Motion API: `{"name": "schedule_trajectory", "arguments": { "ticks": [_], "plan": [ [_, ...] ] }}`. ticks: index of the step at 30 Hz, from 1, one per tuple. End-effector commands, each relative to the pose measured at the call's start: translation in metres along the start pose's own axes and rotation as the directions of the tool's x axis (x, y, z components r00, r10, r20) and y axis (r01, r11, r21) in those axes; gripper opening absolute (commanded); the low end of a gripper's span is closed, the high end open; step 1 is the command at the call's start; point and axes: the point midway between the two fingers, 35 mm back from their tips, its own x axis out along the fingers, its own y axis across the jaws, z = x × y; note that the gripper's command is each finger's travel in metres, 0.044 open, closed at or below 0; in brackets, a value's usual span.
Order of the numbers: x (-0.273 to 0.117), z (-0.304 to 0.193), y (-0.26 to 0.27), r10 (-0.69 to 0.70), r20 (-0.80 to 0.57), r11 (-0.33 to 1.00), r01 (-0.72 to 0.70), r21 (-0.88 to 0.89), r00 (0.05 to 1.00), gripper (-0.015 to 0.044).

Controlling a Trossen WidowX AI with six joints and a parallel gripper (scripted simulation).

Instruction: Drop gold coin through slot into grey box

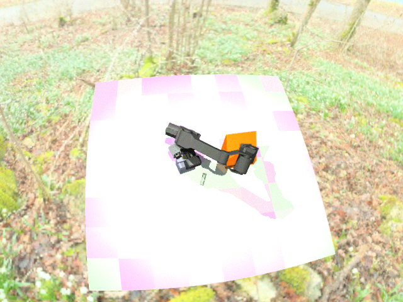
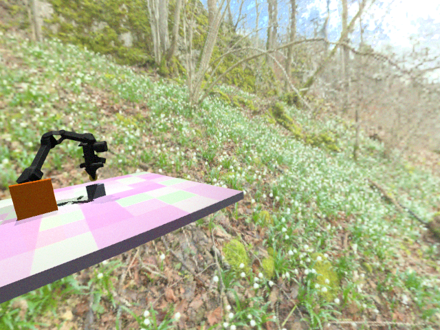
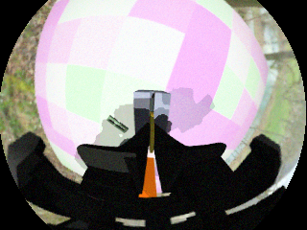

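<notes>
My gripper (image 2: 93, 178) (image 3: 151, 126) is shut on the gold coin (image 3: 152, 132), which shows edge-on as a thin strip between the fingertips in the wrist view. In the exterior view the coin is a small yellow spot under the fingertips, above the grey box (image 2: 95, 191) (image 1: 184, 167) (image 3: 142, 103). In the wrist view the coin lines up closely with the dark slot in the box's lid; part of the lid is hidden by the fingers and shadow. The dark-green holder (image 1: 203, 178) (image 3: 117, 124) is empty and lies beside the box.
An orange panel (image 1: 240, 140) (image 2: 34, 199) stands near the arm's base. The patchwork table top (image 1: 146, 227) (image 2: 117, 230) carries the box and the holder. The arm's links reach over the table from the orange panel to the box.
</notes>
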Motion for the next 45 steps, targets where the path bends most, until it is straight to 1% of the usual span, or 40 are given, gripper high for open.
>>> {"name": "schedule_trajectory", "arguments": {
  "ticks": [1, 20, 45],
  "plan": [
    [0.0, 0.001, -0.003, -0.001, -0.001, 1.0, 0.001, 0.0, 1.0, 0.0],
    [0.001, -0.001, -0.003, 0.001, 0.001, 1.0, -0.001, 0.001, 1.0, 0.0],
    [0.013, -0.002, -0.001, 0.001, 0.001, 1.0, -0.001, 0.004, 1.0, 0.0]
  ]
}}
